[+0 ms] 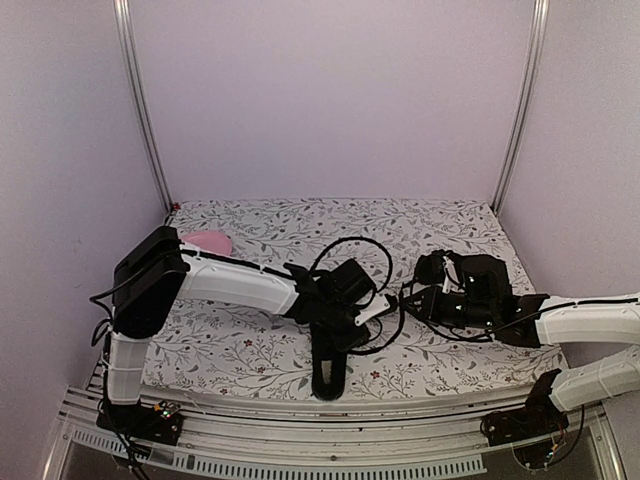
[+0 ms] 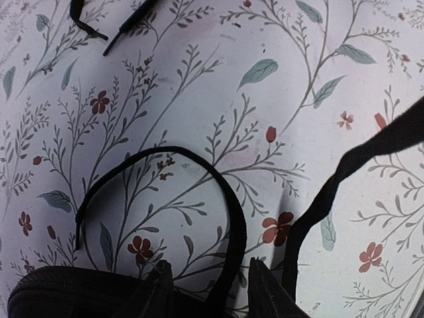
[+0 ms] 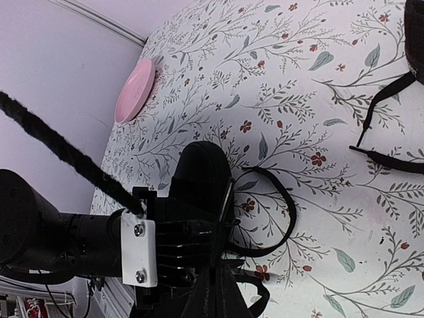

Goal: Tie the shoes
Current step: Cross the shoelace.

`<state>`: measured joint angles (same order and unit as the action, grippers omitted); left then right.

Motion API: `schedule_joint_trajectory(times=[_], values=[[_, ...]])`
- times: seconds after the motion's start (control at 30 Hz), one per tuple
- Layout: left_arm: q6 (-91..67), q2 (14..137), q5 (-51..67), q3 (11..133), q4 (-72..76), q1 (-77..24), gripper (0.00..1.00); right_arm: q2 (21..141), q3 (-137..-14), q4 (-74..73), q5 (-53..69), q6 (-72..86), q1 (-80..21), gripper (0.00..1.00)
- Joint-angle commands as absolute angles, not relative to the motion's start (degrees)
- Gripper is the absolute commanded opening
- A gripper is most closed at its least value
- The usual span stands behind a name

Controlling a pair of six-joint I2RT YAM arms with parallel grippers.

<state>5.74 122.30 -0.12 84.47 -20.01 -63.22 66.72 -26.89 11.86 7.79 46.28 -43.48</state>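
One black shoe (image 1: 330, 372) lies near the front edge, toe toward the arms; the right wrist view shows it as well (image 3: 199, 173). My left gripper (image 1: 350, 312) hovers over its laced part. In the left wrist view the gripper (image 2: 212, 286) is open, and a black lace loop (image 2: 232, 218) passes between its fingers without being pinched. My right gripper (image 3: 228, 265) is shut on a thin lace strand that hangs in a slack curve to the shoe; from above it sits just right of the shoe (image 1: 408, 300). A second dark shoe (image 1: 442, 268) seems to lie behind the right gripper, mostly hidden.
A pink plate (image 1: 207, 241) rests at the back left of the flowered cloth (image 1: 250, 350), also seen in the right wrist view (image 3: 134, 91). Loose lace ends (image 3: 387, 122) trail across the cloth. A fuzzy black strand (image 3: 59, 149) crosses close to the right wrist camera.
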Motion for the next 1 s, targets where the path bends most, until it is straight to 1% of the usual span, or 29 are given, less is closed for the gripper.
schedule_joint_trajectory(times=[0.0,0.13,0.27,0.43,0.57,0.67,0.97], values=[[8.02,124.56,-1.41,85.43,-24.75,-64.48,0.37,66.27,-26.62,12.63,7.38,46.58,-43.51,0.02],[8.43,126.17,-1.64,86.58,-26.93,-64.58,0.19,66.27,-26.67,12.92,7.3,46.66,-43.51,0.02],[7.53,125.53,-2.42,85.58,-25.81,-64.68,0.0,66.05,-26.91,12.92,7.29,46.62,-43.55,0.02],[3.08,121.76,-6.08,83.49,-21.03,-63.86,0.0,65.75,-27.89,12.83,7.21,46.31,-43.51,0.02],[-3.24,116.61,-3.62,80.99,-16.29,-61.34,0.0,65.89,-29.96,12.83,7.04,45.67,-43.54,0.02],[-7.45,110.84,3.95,77.68,-11.85,-58.34,0.0,66.98,-32.51,12.83,7.02,44.6,-43.55,0.02],[-16.78,102.56,22.48,65.72,-1.09,-50.5,0.0,75.65,-45.93,12.58,7.36,40.67,-43.55,0.02]])
